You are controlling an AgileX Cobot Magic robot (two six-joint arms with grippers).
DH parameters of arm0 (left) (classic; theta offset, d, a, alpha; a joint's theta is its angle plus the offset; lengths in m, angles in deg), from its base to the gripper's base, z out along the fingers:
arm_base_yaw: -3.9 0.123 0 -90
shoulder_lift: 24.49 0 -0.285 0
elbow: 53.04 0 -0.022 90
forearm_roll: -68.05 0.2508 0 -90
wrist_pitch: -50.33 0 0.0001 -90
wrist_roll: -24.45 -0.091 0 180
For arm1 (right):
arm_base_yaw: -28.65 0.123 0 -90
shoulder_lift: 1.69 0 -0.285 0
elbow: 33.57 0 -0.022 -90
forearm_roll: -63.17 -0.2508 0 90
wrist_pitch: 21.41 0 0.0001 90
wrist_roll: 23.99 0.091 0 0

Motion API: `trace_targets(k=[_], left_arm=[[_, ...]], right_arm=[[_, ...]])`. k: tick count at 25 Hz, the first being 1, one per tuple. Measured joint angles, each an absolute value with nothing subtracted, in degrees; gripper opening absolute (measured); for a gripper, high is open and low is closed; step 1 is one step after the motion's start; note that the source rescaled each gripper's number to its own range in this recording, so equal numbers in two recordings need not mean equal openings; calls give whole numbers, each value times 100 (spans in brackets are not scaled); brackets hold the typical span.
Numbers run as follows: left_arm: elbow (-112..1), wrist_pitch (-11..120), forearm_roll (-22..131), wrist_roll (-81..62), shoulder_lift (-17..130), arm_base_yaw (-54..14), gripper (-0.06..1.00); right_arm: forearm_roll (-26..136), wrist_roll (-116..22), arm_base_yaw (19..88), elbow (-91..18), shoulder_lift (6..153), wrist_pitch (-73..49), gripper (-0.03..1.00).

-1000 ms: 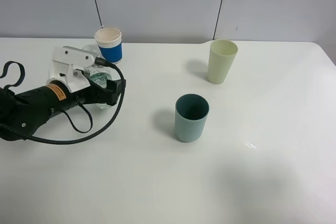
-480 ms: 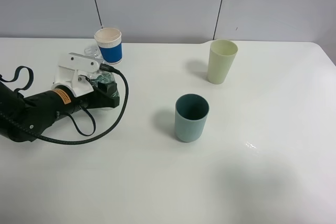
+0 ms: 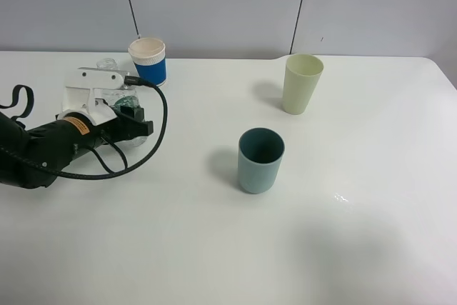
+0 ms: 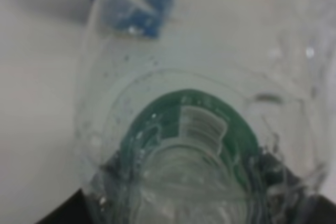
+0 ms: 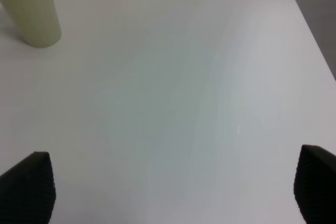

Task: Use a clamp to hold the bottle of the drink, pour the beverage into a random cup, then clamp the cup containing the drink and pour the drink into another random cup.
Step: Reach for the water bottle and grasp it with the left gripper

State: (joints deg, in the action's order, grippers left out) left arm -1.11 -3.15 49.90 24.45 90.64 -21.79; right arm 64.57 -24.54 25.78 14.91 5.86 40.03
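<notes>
A clear bottle [image 3: 120,99] with a green label stands at the left of the table, just in front of a blue and white paper cup [image 3: 148,62]. My left gripper [image 3: 128,121] is closed around the bottle's body. In the left wrist view the bottle [image 4: 199,129] fills the picture, with the paper cup [image 4: 131,9] blurred behind it. A teal cup [image 3: 260,160] stands mid-table. A pale yellow-green cup [image 3: 303,83] stands at the back right and also shows in the right wrist view [image 5: 31,11]. My right gripper [image 5: 168,182] is open over bare table and is out of the exterior view.
The white table [image 3: 357,233] ends at a grey wall at the back. The left arm's black cable [image 3: 153,141] loops in the air beside the bottle. The table's right edge [image 5: 310,35] shows in the right wrist view.
My left gripper has shifted to the left and slightly back, and the bottle has moved with it. The cups have not moved.
</notes>
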Motion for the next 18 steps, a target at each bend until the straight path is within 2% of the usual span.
trace_targets(k=[6,12,18], left_arm=[[-209,-69,2752,604,8557,-2919,5],[-1065,423,-243,-2597,8402,-3662,5],[-2013,418,-2158,-5175,8402,-3837,5]], right_arm=[[6457,-2454,2578,1491,586,4003,75],[6457,-2454,2578,1491,586,4003,75],[6457,-2454,2578,1491,586,4003,75]])
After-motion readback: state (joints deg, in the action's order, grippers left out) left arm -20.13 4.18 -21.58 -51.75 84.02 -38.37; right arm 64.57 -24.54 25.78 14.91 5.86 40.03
